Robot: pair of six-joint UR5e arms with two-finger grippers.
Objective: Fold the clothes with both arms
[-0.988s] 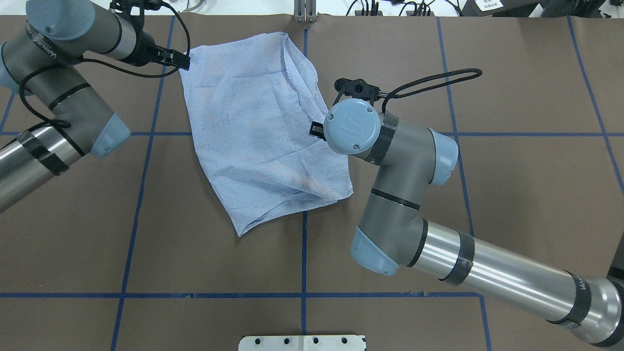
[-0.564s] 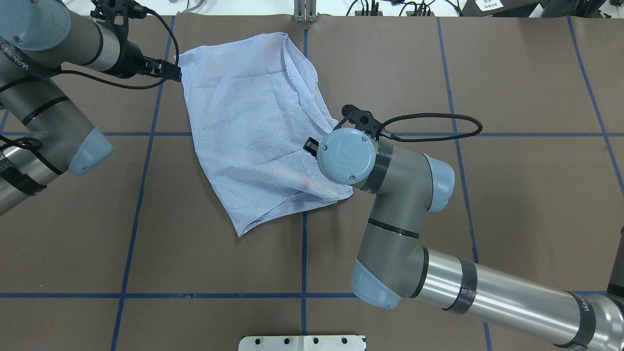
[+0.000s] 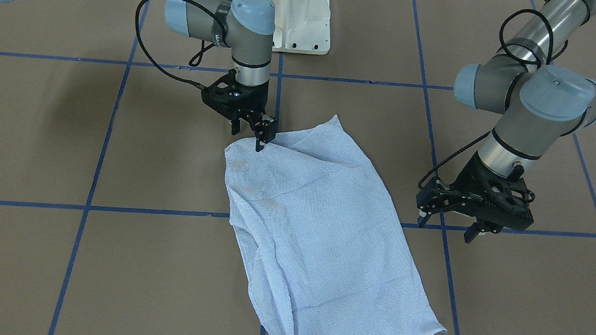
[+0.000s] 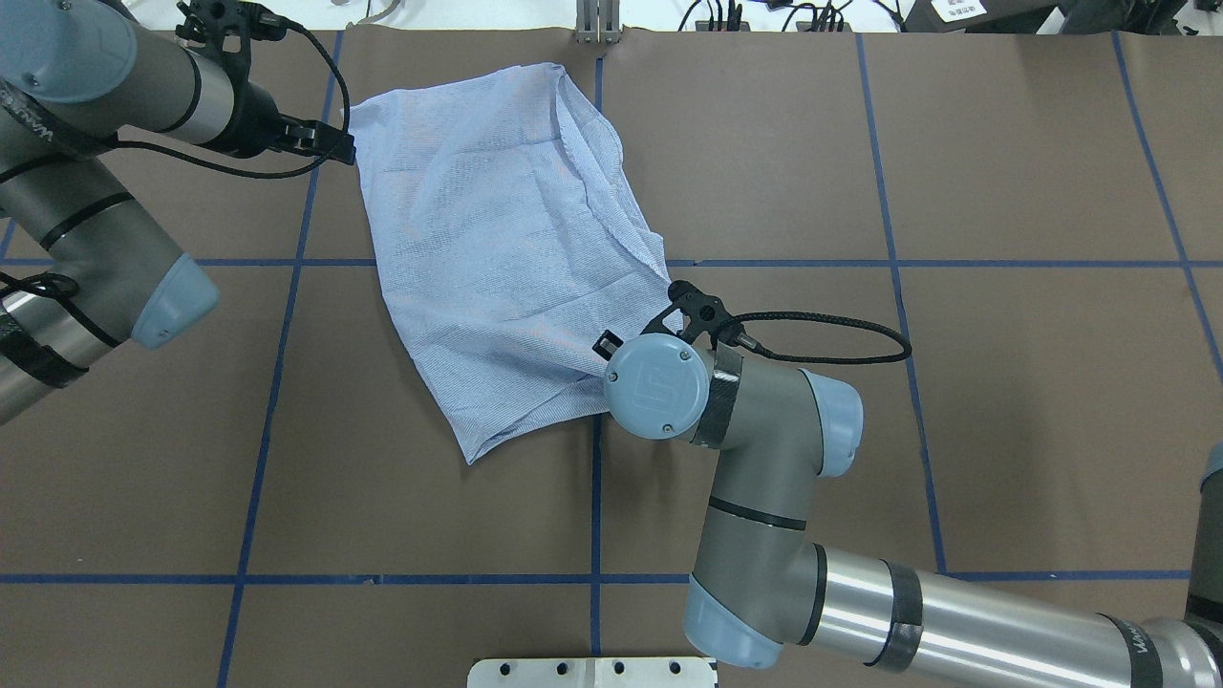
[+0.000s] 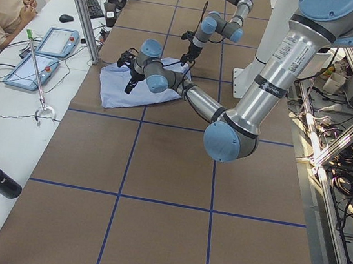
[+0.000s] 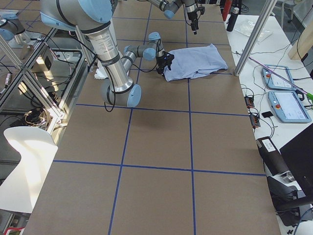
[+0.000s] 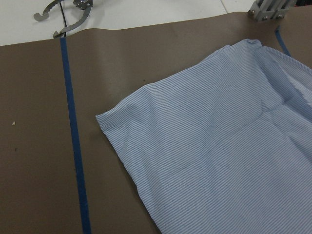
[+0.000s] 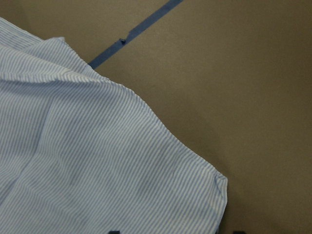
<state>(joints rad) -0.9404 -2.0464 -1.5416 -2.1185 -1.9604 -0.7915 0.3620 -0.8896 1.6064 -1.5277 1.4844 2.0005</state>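
The light blue striped shirt (image 4: 497,248) lies folded and slightly crumpled on the brown table, running from the far edge toward the middle. In the front-facing view my right gripper (image 3: 248,136) stands open over the shirt's (image 3: 319,229) near right corner, one fingertip (image 3: 259,143) at the cloth. The right wrist view shows that corner (image 8: 219,187) just ahead of the jaws. My left gripper (image 3: 445,226) hangs open above bare table beside the shirt's side edge, holding nothing. From overhead the left gripper (image 4: 330,143) sits by the far left corner, and the left wrist view shows that corner (image 7: 100,118).
Blue tape lines (image 4: 594,497) grid the brown table. The white pedestal base (image 3: 295,16) stands behind the shirt. A metal bracket (image 4: 597,24) sits at the far edge. A person (image 5: 1,5) sits at a side table with tablets (image 5: 43,56).
My right arm has travelled along the shirt's right edge toward the robot and reached the near right corner. The left arm drew back slightly to the left. The shirt has not moved.
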